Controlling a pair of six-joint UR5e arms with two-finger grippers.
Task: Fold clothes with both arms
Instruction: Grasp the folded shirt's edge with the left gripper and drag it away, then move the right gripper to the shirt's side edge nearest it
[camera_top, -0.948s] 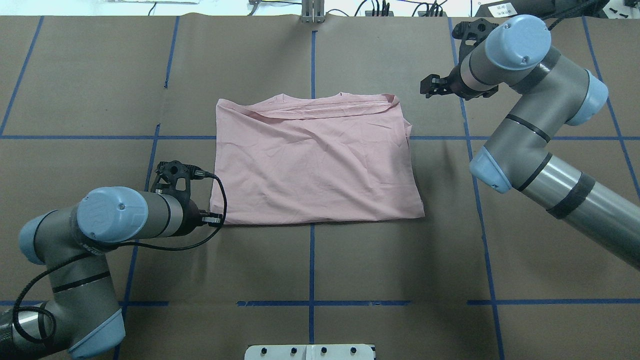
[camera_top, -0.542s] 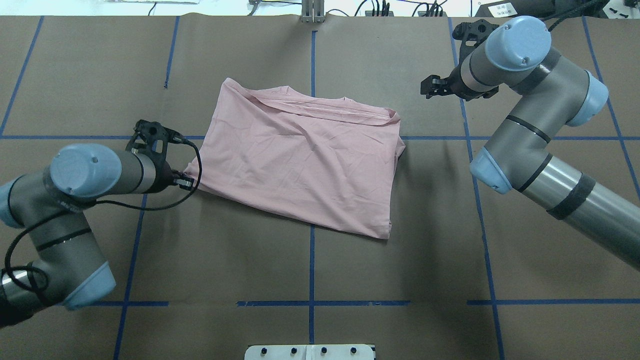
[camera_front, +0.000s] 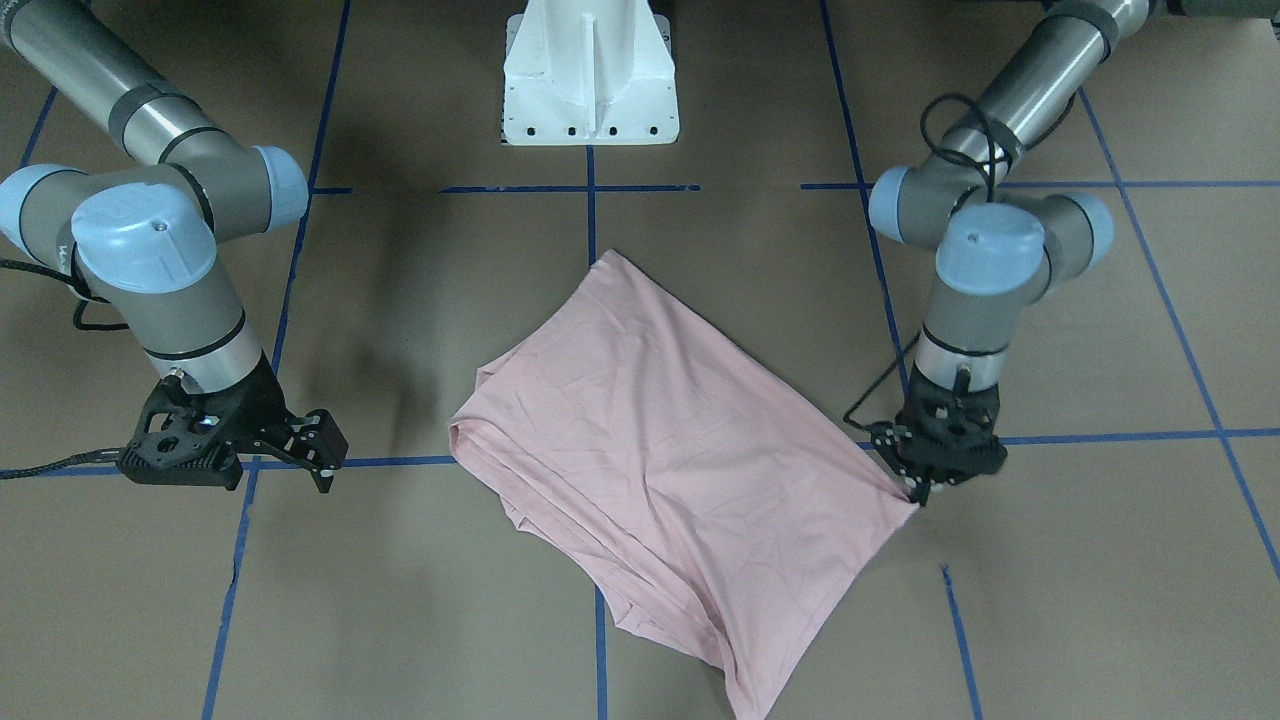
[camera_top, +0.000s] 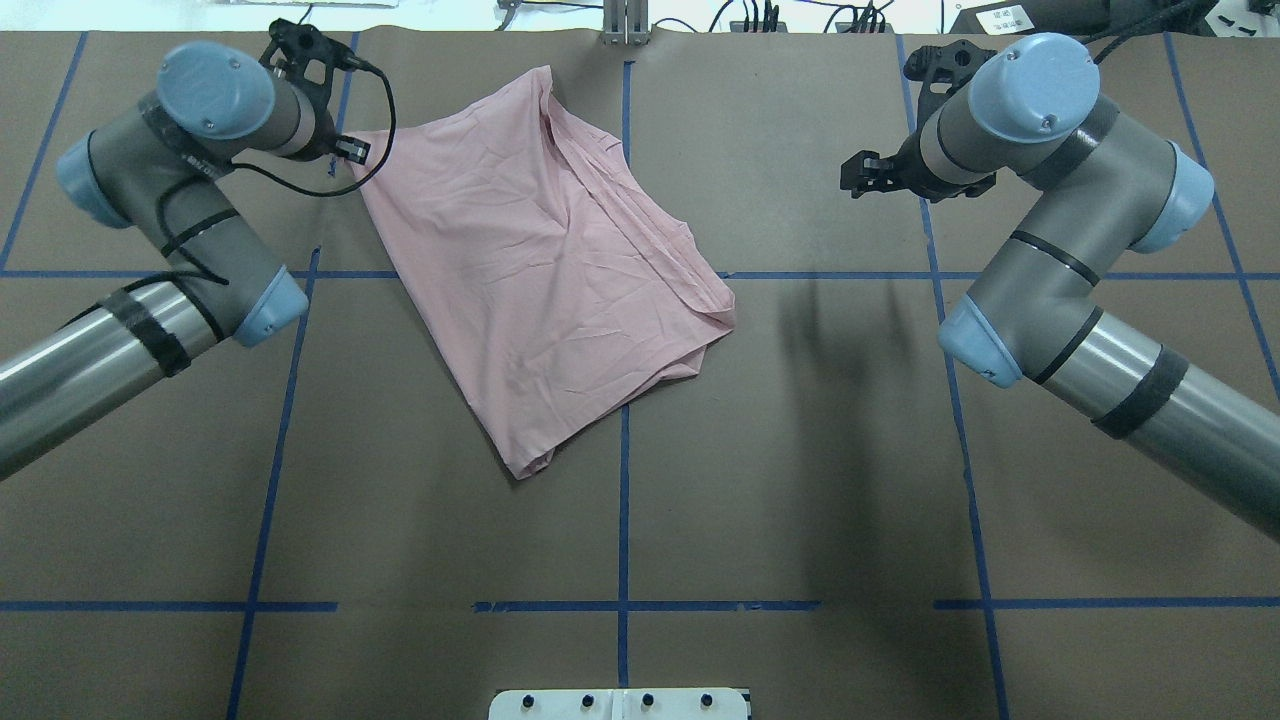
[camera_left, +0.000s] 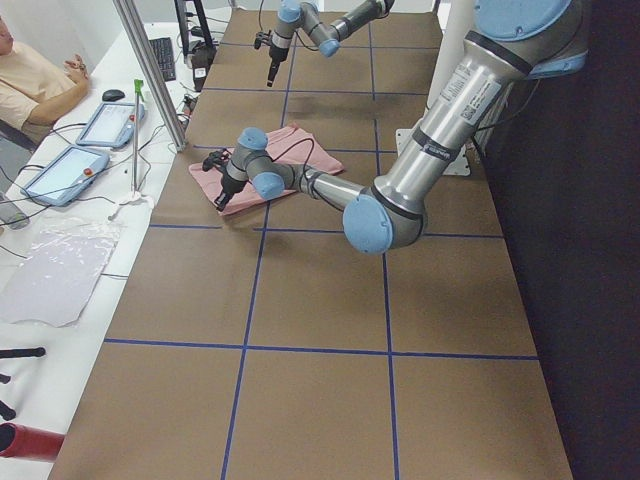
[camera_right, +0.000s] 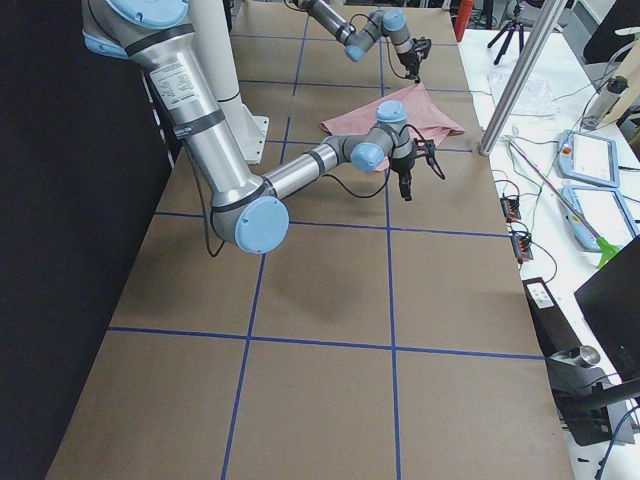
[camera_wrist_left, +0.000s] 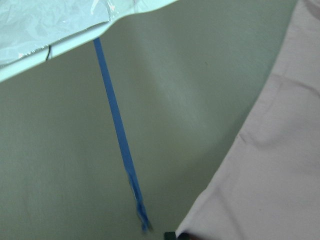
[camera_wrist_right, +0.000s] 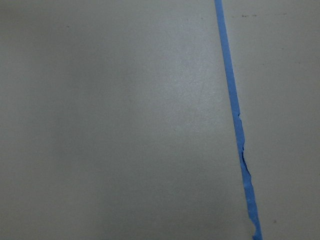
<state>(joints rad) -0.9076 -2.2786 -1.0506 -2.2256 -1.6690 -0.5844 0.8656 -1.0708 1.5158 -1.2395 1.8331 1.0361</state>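
Observation:
The pale pink T-shirt (camera_top: 540, 260) lies folded and skewed on the brown table, plain side up, one corner pointing toward the robot. My left gripper (camera_top: 352, 152) is at the far left of the table, shut on the shirt's far-left corner, also visible in the front view (camera_front: 922, 490). The left wrist view shows the pink cloth (camera_wrist_left: 280, 175) at its right edge. My right gripper (camera_top: 858, 180) hovers at the far right, apart from the shirt, open and holding nothing (camera_front: 322, 455). The right wrist view shows only bare table and blue tape.
Blue tape lines (camera_top: 622, 500) grid the brown table. The white pedestal (camera_front: 590, 70) stands at the robot's side. Cables and plugs line the far edge (camera_top: 760, 18). A seated person (camera_left: 30, 80), tablets and a metal post (camera_left: 150, 70) are beyond that edge.
My left gripper has swung from the near left to the far left, dragging the shirt's corner with it; the shirt has turned diagonal and shifted left. The right arm has not moved.

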